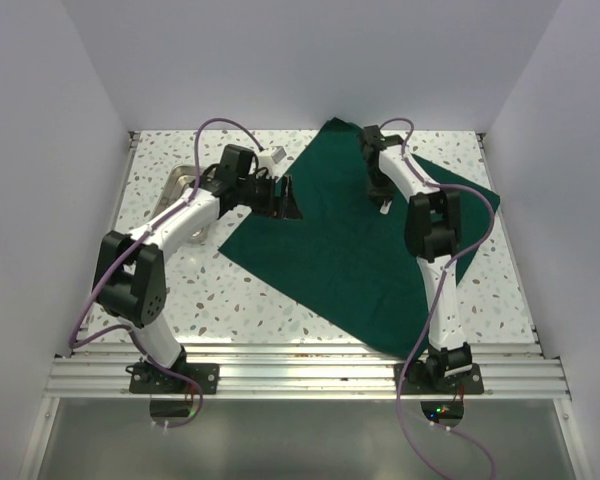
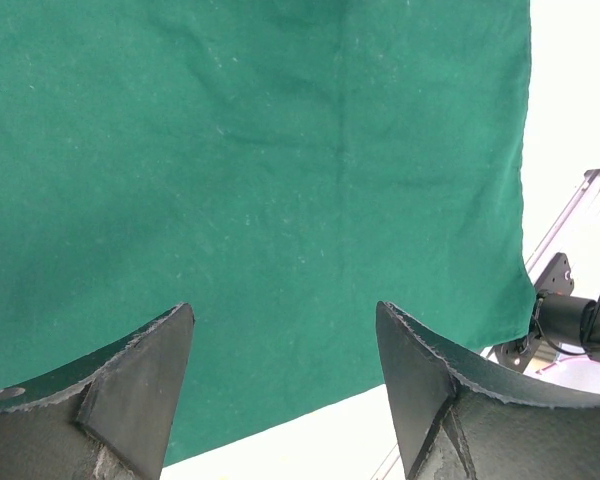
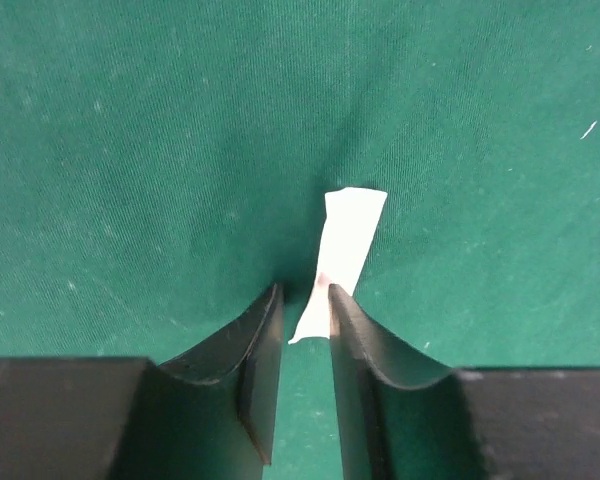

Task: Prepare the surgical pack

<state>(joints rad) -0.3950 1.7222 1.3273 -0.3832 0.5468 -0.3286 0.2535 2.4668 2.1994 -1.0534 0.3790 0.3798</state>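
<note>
The green cloth [image 1: 350, 250] lies spread flat across the middle and right of the table [image 1: 230, 300], one corner pointing toward the arm bases. I judge it light, limp and not slippery. It will sag and crease, so I'd pinch it at a corner or along a hem, not mid-sheet.

My left gripper [image 2: 285, 310] hangs wide open and empty over the cloth's left edge. My right gripper [image 3: 305, 295] is down on the cloth, with the jaws narrowly parted around a small white scrap [image 3: 348, 230]. I cannot tell whether it is pinched.

The right arm covers part of the cloth, and the metal tray [image 1: 178, 183] is mostly hidden behind the left arm.
</note>
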